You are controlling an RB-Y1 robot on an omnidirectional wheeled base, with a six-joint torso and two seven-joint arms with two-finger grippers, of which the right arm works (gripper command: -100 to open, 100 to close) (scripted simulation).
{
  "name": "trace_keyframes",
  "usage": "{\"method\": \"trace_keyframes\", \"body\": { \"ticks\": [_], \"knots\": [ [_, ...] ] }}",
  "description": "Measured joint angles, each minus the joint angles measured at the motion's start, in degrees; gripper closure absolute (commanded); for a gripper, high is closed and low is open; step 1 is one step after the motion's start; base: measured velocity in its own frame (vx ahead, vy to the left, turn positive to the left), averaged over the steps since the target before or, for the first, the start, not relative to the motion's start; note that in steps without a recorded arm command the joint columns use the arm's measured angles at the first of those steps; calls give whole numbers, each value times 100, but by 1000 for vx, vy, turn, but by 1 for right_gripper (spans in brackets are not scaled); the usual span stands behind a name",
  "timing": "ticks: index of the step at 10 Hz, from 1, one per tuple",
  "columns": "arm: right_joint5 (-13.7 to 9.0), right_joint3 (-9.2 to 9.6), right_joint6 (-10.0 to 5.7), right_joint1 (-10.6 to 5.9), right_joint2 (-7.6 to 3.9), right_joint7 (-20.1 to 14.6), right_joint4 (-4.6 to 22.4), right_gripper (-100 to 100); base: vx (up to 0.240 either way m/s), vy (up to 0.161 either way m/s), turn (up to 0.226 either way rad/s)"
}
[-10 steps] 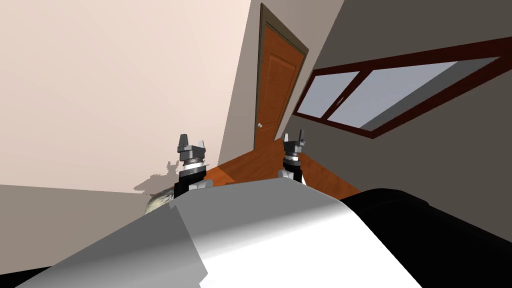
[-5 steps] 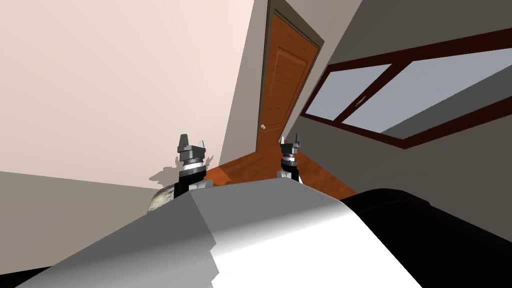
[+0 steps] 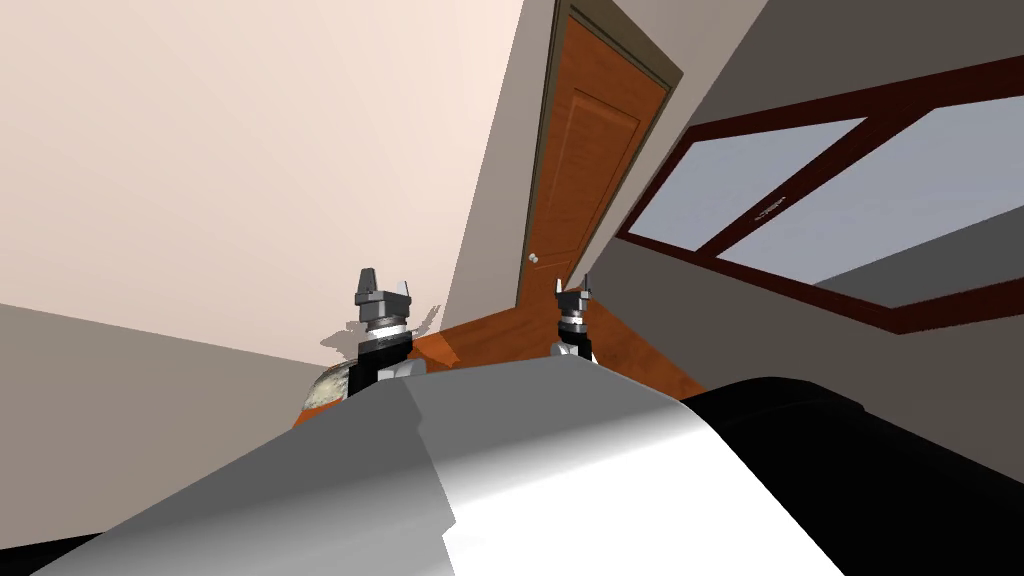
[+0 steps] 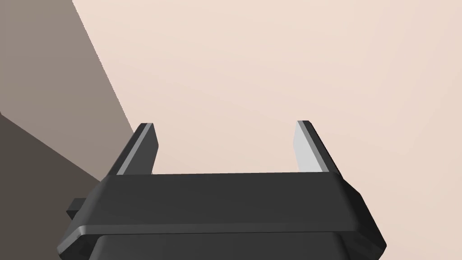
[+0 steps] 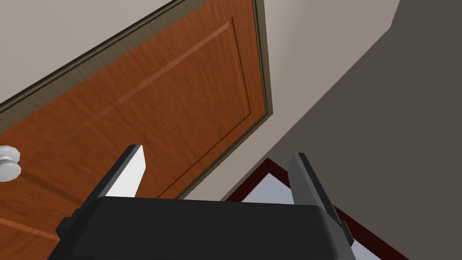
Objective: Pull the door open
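My right arm has moved: the right pincer (image 5: 216,152) now sits a little further left in my head view than a second ago, and it stands spread, touching nothing. Beside it the left pincer (image 3: 386,282) hangs spread as well. Ahead, the brown door (image 3: 590,170) sits shut, larger than before, its white knob (image 5: 9,162) well apart from the right pincer.

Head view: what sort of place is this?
Probably a bare room or hallway corner in a house. A panelled wooden door with a round pale knob sits in a light wall, a dark-red-framed window is in the grey wall beside it, and the floor is wood-coloured.
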Motion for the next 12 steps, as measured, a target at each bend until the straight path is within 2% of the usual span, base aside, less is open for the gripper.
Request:
{"method": "trace_keyframes", "body": {
  "ticks": [4,8,10,12],
  "knots": [
    [-301,128,-113,-33,-103,-332,356,-100,79,-78,145],
    [-634,211,-271,-144,-245,-711,856,-100,76,-103,156],
    [-877,282,-365,-196,-339,-983,1168,-100,92,-116,202],
    [-1050,357,-420,-212,-384,-1170,1362,-100,73,-89,145]
  ]
}}
